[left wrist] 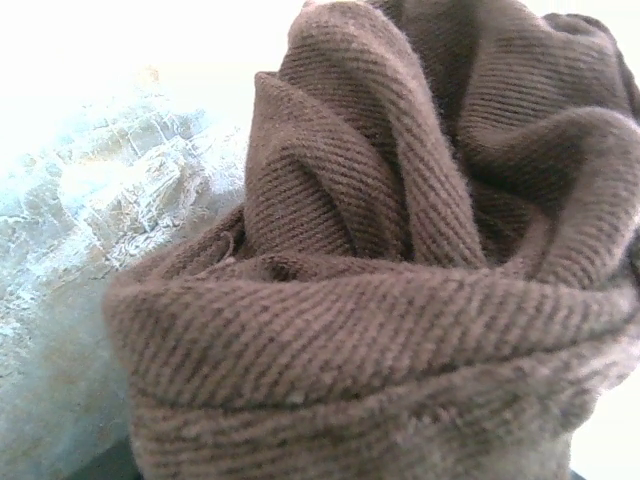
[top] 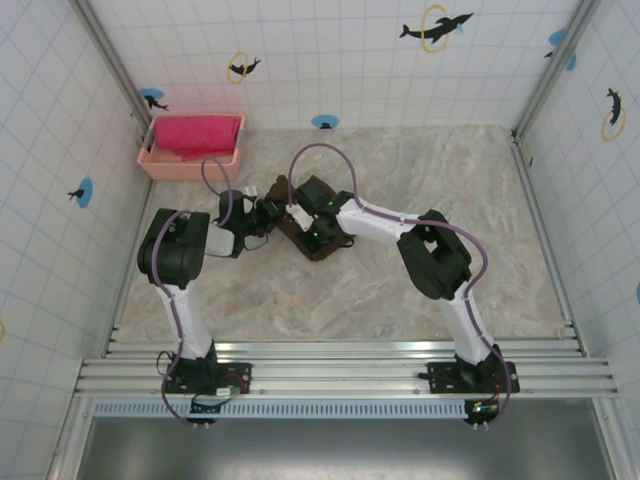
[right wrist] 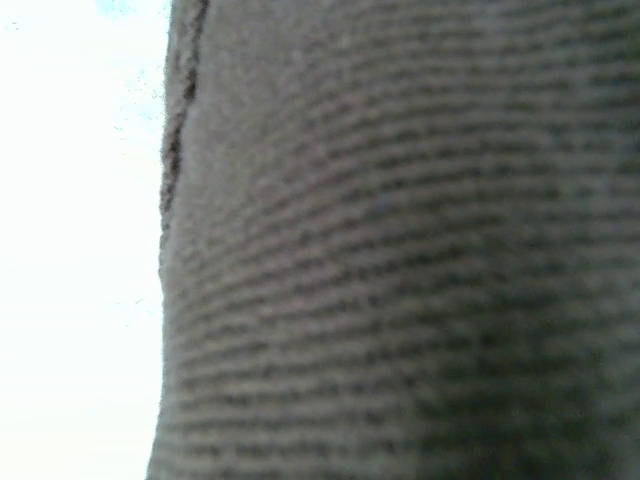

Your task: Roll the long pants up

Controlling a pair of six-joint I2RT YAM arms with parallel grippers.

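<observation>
Brown long pants (top: 298, 241) sit bunched against left gripper (top: 270, 213) and right gripper (top: 308, 225); either's grip cannot be told.

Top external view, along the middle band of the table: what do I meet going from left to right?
left arm's black elbow → long pants → right arm's black elbow. The pink basket sits farther back over the same span as the left elbow, so it is left out.
</observation>
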